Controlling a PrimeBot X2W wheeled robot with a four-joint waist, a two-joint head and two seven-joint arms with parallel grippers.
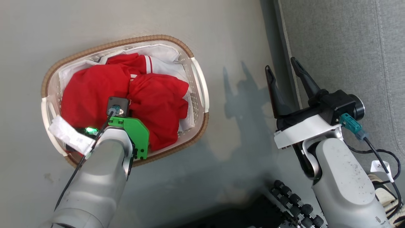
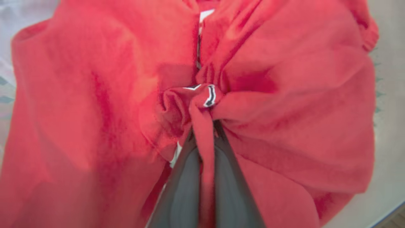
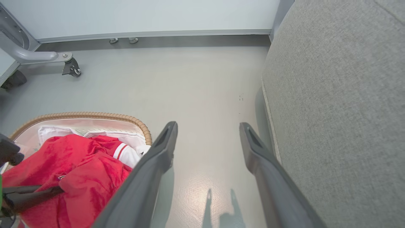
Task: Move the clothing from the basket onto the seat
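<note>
Left gripper (image 2: pixel 204 131) was clamped tight on a fold of the red clothing (image 1: pixel 95 91), down inside the basket (image 1: pixel 126 40). Right gripper (image 1: pixel 281 63) hung wide open and empty beside the seat (image 1: pixel 341 47). No garment lay on the part of the seat in view, so by my reckoning the whole pile was yet to cross. The basket sat on a smooth pale grey floor (image 1: pixel 237 38), with a plain wall (image 3: pixel 142 15) behind.
</note>
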